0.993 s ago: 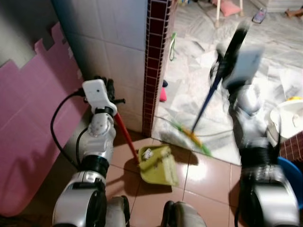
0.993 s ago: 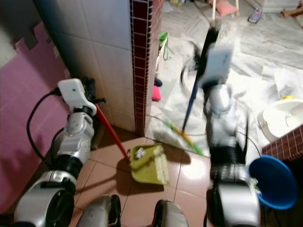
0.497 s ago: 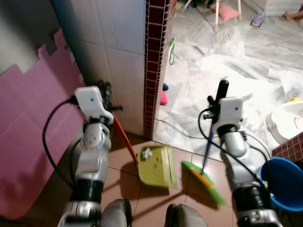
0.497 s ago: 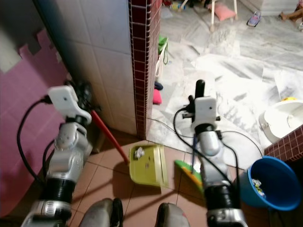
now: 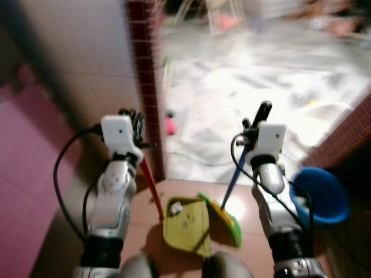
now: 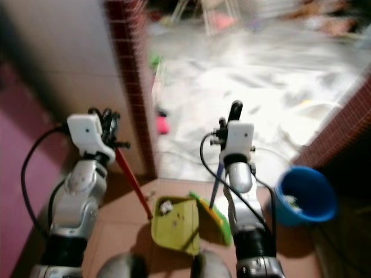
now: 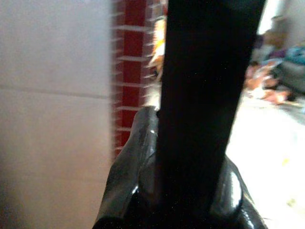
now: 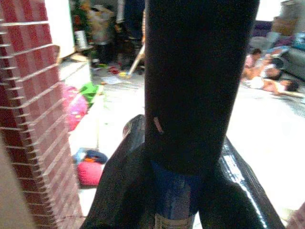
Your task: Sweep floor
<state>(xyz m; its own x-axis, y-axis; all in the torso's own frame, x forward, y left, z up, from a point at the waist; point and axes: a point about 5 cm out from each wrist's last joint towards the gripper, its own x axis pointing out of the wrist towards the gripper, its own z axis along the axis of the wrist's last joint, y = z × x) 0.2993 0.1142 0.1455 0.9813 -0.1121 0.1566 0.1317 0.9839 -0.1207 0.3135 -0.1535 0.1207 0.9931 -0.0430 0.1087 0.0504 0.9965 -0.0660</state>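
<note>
A yellow-green dustpan lies on the brown tiles just ahead of my feet, with a crumpled white scrap inside it. Its red handle slants up to my left gripper, which is shut on the handle's black grip. My right gripper is shut on the black top of a broom's blue shaft. The green and yellow broom head rests against the dustpan's right edge.
A blue bucket with some rubbish stands on the right beside a red brick wall. A tiled pillar with a dark red edge rises just behind the dustpan, with a pink mat to its left. Bright marble floor stretches beyond, with a pink object near the pillar.
The broom head has swept left across the tiles, from the marble floor to the dustpan's edge. The right arm came down and in. The camera has shifted and the picture is blurred.
</note>
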